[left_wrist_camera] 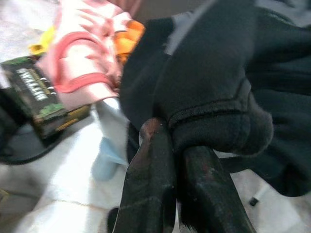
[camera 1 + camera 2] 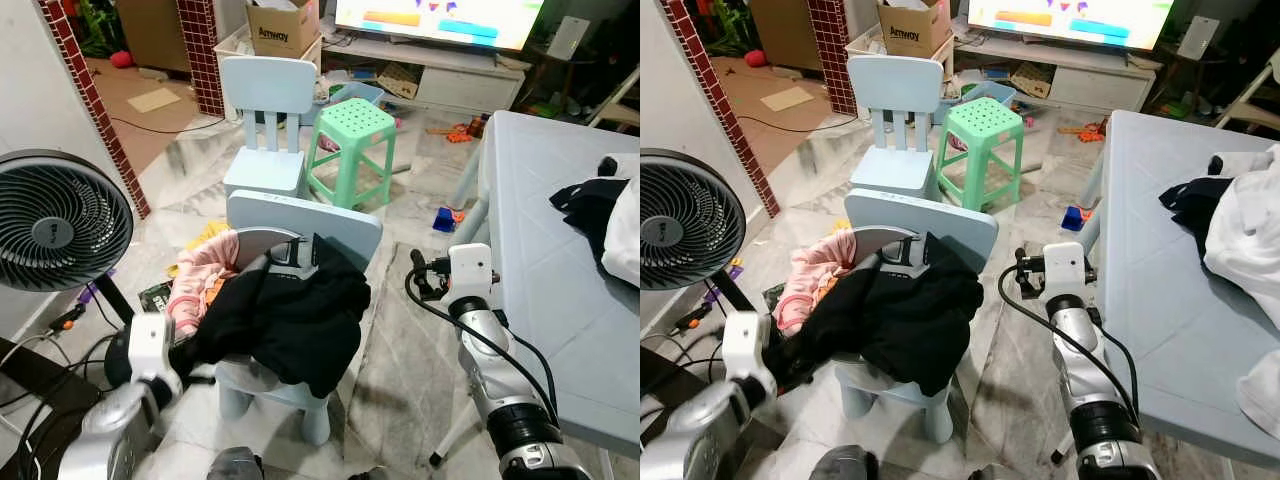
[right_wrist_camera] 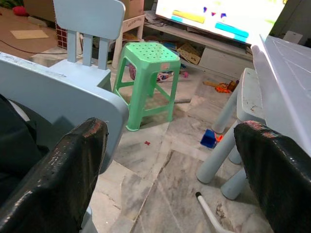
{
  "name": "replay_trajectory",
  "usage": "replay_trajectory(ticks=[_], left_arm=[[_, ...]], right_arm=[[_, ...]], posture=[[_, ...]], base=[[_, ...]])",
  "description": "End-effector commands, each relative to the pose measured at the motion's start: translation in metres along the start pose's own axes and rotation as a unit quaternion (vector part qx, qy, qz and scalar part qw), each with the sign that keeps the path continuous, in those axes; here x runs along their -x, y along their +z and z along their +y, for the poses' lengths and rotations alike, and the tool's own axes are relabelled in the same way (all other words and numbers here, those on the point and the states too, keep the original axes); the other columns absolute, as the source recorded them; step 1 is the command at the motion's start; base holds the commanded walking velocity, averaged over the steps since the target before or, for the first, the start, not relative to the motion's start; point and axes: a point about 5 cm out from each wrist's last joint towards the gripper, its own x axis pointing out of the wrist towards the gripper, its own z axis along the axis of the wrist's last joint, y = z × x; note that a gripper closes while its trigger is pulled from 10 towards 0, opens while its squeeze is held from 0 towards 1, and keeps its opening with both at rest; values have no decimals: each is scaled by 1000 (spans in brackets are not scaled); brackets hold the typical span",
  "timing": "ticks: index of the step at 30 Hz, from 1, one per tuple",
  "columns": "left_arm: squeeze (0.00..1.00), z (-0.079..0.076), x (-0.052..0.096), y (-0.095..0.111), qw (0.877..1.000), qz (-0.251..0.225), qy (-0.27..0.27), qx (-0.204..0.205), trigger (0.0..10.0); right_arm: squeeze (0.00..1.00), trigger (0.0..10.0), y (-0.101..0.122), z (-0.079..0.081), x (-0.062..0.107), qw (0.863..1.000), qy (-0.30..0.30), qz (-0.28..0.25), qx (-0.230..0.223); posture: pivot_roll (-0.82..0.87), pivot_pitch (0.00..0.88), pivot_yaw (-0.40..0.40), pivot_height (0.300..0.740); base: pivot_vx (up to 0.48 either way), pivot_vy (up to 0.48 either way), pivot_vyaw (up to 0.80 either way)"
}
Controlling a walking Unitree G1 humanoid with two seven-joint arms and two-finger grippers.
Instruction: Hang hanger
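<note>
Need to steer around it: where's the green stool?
The green stool stands on the floor ahead in the eye views, right beside the far light-blue chair, beyond the near chair draped with black clothing.

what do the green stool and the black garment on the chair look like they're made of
The green stool looks like moulded plastic: one even mint colour, a perforated seat, a dull sheen. The black garment looks like soft knit or fleece, matte, with a ribbed hem that the left gripper is pinching.
</note>
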Motion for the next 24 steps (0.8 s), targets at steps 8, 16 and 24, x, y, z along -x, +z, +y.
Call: replay_trajectory(ticks=[8,16,24], left_arm=[[0,25,2,-27,991,19,124,37,10000],[0,39,1,-26,979,-25,183,83,10000],[0,27,-11,65,971,-190,145,-13,10000]], right_arm=[[0,10000,12,-4,-6,1000,-1,-16,10],[0,10000,14,-1,-7,1000,6,-18,15],[0,10000,35,-2,-6,996,2,-89,7]], posture=[[106,0,-63,740],[105,0,-75,740],[111,0,-81,740]], base=[[0,0,0],[0,0,0],[0,0,0]])
